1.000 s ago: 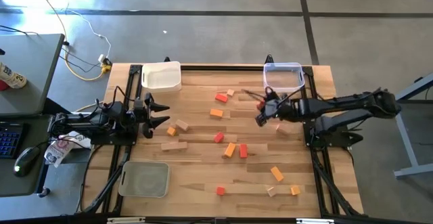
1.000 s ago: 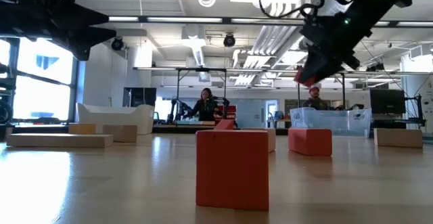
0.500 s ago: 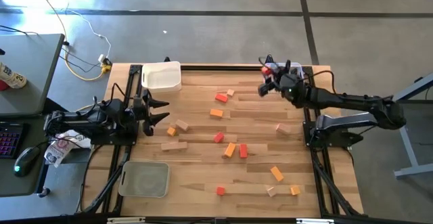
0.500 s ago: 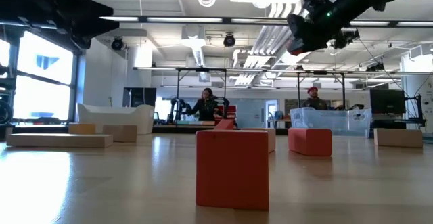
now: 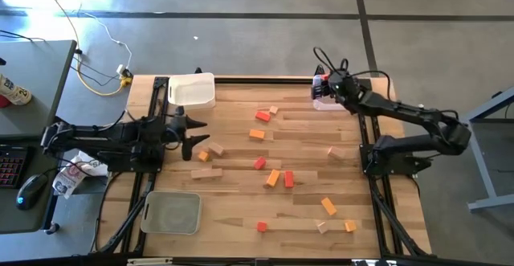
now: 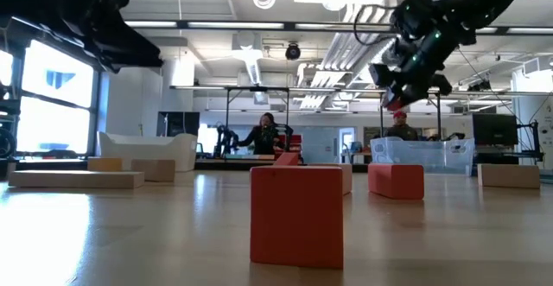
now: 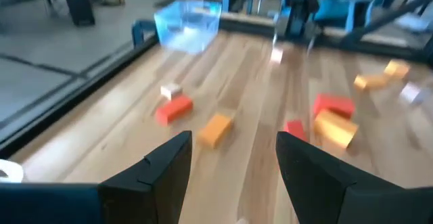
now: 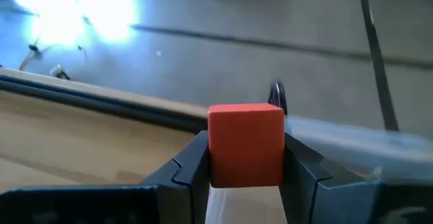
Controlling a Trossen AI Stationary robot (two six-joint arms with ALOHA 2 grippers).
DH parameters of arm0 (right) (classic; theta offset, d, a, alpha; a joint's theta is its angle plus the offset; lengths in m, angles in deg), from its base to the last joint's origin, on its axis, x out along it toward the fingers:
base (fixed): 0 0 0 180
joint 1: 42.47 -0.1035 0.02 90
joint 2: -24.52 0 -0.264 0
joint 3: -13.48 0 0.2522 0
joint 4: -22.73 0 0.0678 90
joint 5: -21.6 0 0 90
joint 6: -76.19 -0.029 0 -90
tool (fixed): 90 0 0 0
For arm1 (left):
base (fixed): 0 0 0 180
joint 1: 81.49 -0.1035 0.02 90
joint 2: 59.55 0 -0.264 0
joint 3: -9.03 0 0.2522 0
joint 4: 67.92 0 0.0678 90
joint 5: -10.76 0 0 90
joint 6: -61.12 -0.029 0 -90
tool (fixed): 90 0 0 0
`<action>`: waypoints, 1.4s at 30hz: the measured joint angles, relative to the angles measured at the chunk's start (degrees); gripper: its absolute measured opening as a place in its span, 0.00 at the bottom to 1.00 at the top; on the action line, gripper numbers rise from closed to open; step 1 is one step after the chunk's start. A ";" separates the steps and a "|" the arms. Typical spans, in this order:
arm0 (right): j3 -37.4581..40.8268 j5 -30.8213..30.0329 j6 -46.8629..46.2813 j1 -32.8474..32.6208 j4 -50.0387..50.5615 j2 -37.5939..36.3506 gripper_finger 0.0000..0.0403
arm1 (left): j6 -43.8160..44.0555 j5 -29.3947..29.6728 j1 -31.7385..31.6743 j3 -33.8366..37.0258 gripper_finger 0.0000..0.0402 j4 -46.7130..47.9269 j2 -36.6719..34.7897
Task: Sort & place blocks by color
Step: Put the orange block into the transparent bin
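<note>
Right hand (image 8: 245, 176) pinches a red block (image 8: 246, 144) between its fingers and holds it over the clear plastic tray (image 5: 328, 102) at the table's (image 5: 241, 210) far right corner, probably to drop it there. Smooth wooden cube, sharp edges. Left hand (image 7: 233, 163) waits spread over the table's left side.

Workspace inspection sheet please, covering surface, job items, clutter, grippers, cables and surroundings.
Surface: wooden slatted table, blocks strewn across its middle.
Job's things: small red, orange and tan wooden blocks loose on the table; one red wooden cube held over the clear plastic tray at the far right corner.
Clutter: white tray far left, translucent tray near left.
Grippers: right gripper shut on the red cube; left gripper open, empty, at the table's left.
Cables: yellow and white leads on the floor.
Surroundings: desk with keyboard; people seated beyond the table.
</note>
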 joint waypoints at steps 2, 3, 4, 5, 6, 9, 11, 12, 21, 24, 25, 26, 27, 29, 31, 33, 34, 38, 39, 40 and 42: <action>0.00 3.24 -1.53 1.79 0.92 1.74 0.28 | -0.46 -0.01 0.00 -1.00 0.50 0.07 2.33; 0.00 4.86 -1.81 2.67 1.08 2.55 0.28 | -1.11 -0.20 0.00 -1.54 0.50 0.04 3.42; 0.00 6.47 -2.11 3.49 1.08 3.33 0.28 | -1.60 -0.51 0.00 -2.09 0.50 0.11 4.46; 0.00 7.77 -2.56 4.25 1.13 4.12 0.28 | -2.11 -0.84 0.00 -2.68 0.50 0.28 5.49; 0.00 8.83 -3.04 5.01 1.28 4.85 0.28 | -2.52 -0.95 0.00 -3.22 0.50 0.37 6.47; 0.00 10.30 -3.26 7.05 1.29 6.45 0.28 | -3.93 -1.07 0.00 -4.94 0.50 0.80 9.14; 0.00 10.46 -4.36 8.25 1.85 7.23 0.28 | -4.84 -1.09 0.00 -6.29 0.50 1.85 10.90; 0.00 10.69 -4.53 8.83 2.22 7.52 0.28 | -5.01 -1.07 0.00 -6.93 0.50 2.38 11.74; 0.00 14.75 -6.06 13.68 6.54 9.51 0.28 | -7.94 -1.15 0.00 -11.08 0.50 3.23 18.50; 0.00 14.76 -6.07 13.95 6.92 9.51 0.28 | -9.31 -3.52 0.00 -12.12 0.50 3.20 20.63; 0.00 14.77 -6.05 13.93 7.02 9.51 0.28 | -9.80 -4.66 0.00 -12.37 0.50 3.19 21.28; 0.00 14.77 -6.07 13.93 7.05 9.51 0.28 | -10.10 -5.75 0.00 -12.53 0.50 3.17 21.94; 0.00 14.77 -6.05 13.91 7.03 9.51 0.28 | -10.11 -6.48 0.02 -12.61 0.50 3.17 22.68; 0.00 15.00 -6.06 14.14 7.21 9.51 0.28 | -10.11 -7.69 0.02 -12.61 0.50 3.28 24.26; 0.00 16.01 -6.30 14.62 7.51 9.51 0.29 | -10.09 -8.47 0.02 -12.63 0.50 3.47 25.87; 0.00 16.83 -7.10 15.07 7.91 9.49 0.30 | -10.06 -9.29 0.02 -12.61 0.50 4.14 27.66; 0.00 16.94 -7.11 15.26 7.94 9.49 0.30 | -10.06 -9.89 0.02 -12.61 0.50 4.26 28.56; 0.00 16.98 -7.05 15.30 7.94 9.49 0.35 | -10.31 -12.30 0.02 -12.61 0.50 4.65 31.36; 0.00 17.00 -6.87 15.29 7.92 9.48 0.36 | -10.82 -12.45 0.02 -12.61 0.50 4.66 31.89; 0.00 17.02 -6.63 15.29 7.92 9.47 0.37 | -11.64 -12.46 0.02 -12.61 0.50 4.84 32.33; 0.00 17.01 -6.58 15.29 7.91 9.46 0.40 | -12.70 -12.46 0.02 -12.61 0.50 5.55 33.03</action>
